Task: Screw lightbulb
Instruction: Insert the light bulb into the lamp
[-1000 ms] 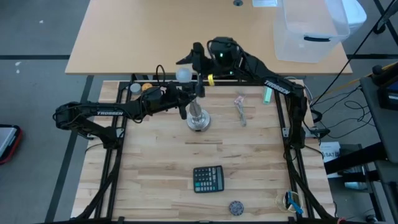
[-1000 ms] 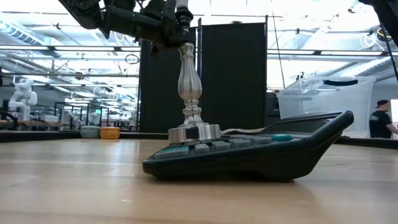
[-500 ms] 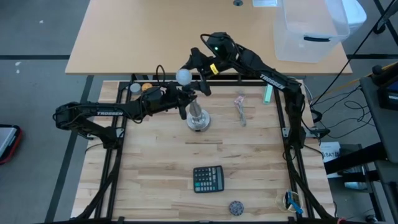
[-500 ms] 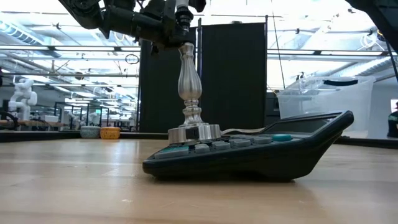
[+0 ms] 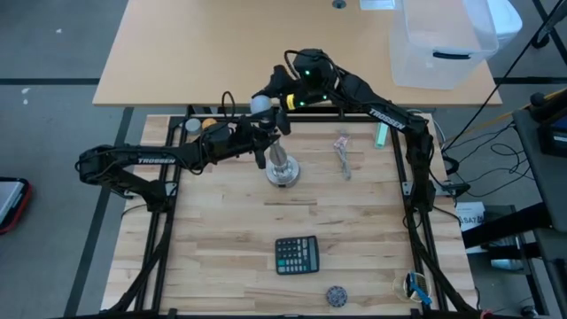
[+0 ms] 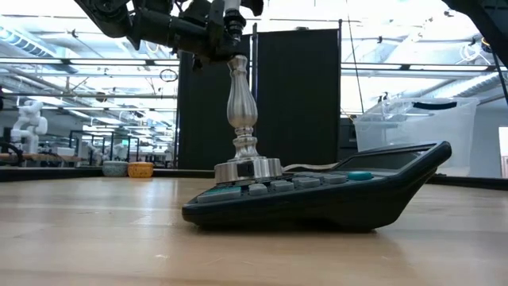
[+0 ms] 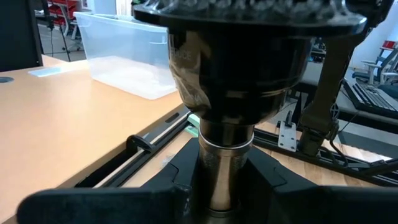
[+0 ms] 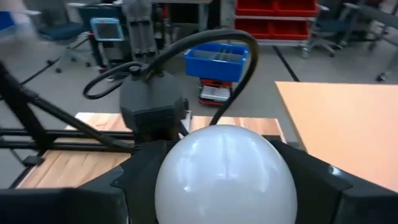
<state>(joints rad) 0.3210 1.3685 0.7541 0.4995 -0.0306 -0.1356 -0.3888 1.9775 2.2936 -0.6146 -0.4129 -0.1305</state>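
The pale wooden slatted surface (image 5: 221,230) lies mostly bare; a black calculator (image 5: 296,255) sits near. Left claw (image 5: 266,142) pinches the silver metal stand (image 5: 282,167); right claw (image 5: 266,96) flanks the frosted white globe lightbulb (image 8: 225,175), grip unclear.

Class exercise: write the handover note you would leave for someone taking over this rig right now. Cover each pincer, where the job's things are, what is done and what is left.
Left pincer: shut on the silver stand, gripping its neck just below the dark socket and steadying it near the table's far edge.
Right pincer: around the lightbulb, one finger on each side of the globe; a firm grip cannot be confirmed.
Done: the lightbulb is at the socket top and the stand is upright and braced.
Left: how far the base is threaded is hidden, so check seating, keep turning until snug, then release both pincers.
The calculator lies unused at the near side.
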